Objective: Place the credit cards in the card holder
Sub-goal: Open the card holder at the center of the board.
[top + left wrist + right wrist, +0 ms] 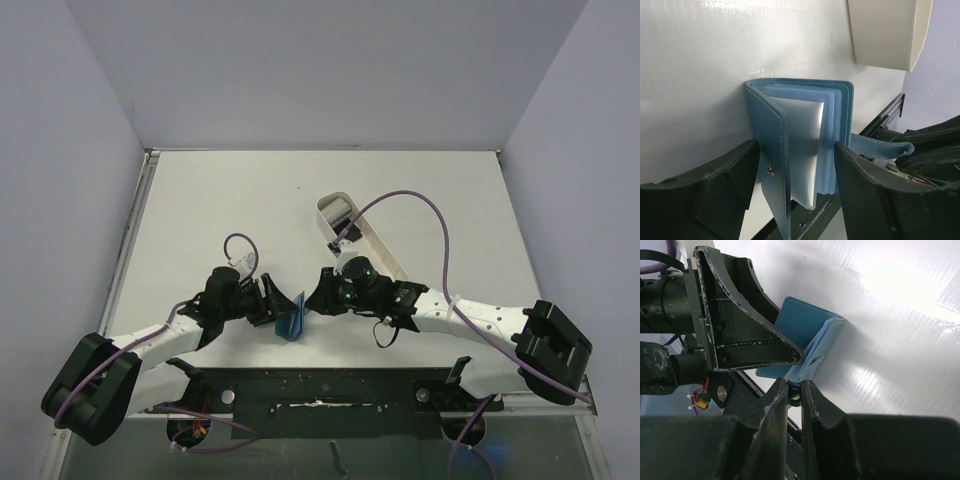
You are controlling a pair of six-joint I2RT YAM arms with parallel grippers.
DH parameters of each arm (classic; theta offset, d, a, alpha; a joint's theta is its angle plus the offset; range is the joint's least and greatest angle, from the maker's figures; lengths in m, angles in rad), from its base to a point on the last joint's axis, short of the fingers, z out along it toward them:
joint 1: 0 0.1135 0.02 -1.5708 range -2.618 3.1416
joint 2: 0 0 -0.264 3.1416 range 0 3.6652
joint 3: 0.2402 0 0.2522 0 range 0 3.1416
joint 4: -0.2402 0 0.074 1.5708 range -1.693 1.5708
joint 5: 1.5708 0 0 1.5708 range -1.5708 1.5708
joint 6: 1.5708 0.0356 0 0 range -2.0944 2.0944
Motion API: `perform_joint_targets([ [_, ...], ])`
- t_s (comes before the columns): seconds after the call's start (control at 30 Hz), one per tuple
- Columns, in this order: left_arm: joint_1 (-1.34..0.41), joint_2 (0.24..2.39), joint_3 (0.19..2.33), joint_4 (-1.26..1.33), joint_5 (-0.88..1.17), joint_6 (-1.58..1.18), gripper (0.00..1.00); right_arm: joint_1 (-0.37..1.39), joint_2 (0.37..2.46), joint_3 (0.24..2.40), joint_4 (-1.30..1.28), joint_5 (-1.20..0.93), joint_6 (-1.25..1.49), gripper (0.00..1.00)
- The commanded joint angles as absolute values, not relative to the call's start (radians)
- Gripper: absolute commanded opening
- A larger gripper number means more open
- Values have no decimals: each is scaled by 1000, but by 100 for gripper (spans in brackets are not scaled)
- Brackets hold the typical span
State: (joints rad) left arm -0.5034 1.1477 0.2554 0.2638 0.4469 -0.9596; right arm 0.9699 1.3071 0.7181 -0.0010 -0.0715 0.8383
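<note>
The teal-blue card holder (292, 320) stands on edge near the table's front, between both grippers. In the left wrist view the card holder (837, 115) is spread open, and a light grey credit card (802, 145) sits between its cover and the pale blue pockets, its lower corner sticking out. My left gripper (796, 165) spans the holder, one finger against the cover and the other finger (865, 195) against the pocket stack. My right gripper (796, 385) is shut on the holder's snap strap (880, 149). Grey and dark cards (338, 213) seem to lie in the tray's far end.
A long white oval tray (385, 250) lies just behind the right arm, running to the table's middle. The black frame (320, 395) of the arm bases runs along the near edge below the holder. Purple cables loop over both arms.
</note>
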Motion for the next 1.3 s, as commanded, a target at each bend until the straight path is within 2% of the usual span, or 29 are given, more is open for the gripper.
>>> perform_joint_targets([
  [0.0, -511, 1138, 295, 306, 453, -942, 61, 975, 1304, 755, 60, -73, 830, 4],
  [0.5, -519, 1193, 287, 347, 462, -946, 59, 977, 1305, 748, 61, -68, 834, 3],
  [0.67, -520, 1175, 314, 257, 407, -913, 53, 977, 1297, 738, 46, -57, 835, 3],
  [0.83, -520, 1166, 338, 183, 369, -880, 39, 977, 1285, 724, 19, -33, 832, 4],
  [1.0, -520, 1163, 360, 118, 333, -858, 30, 976, 1276, 713, -54, 28, 824, 8],
  [1.13, -520, 1159, 372, 79, 313, -839, 26, 975, 1265, 695, -71, 51, 827, 10],
  [1.27, -520, 1150, 384, 49, 297, -832, 25, 974, 1267, 690, -94, 73, 831, 16],
])
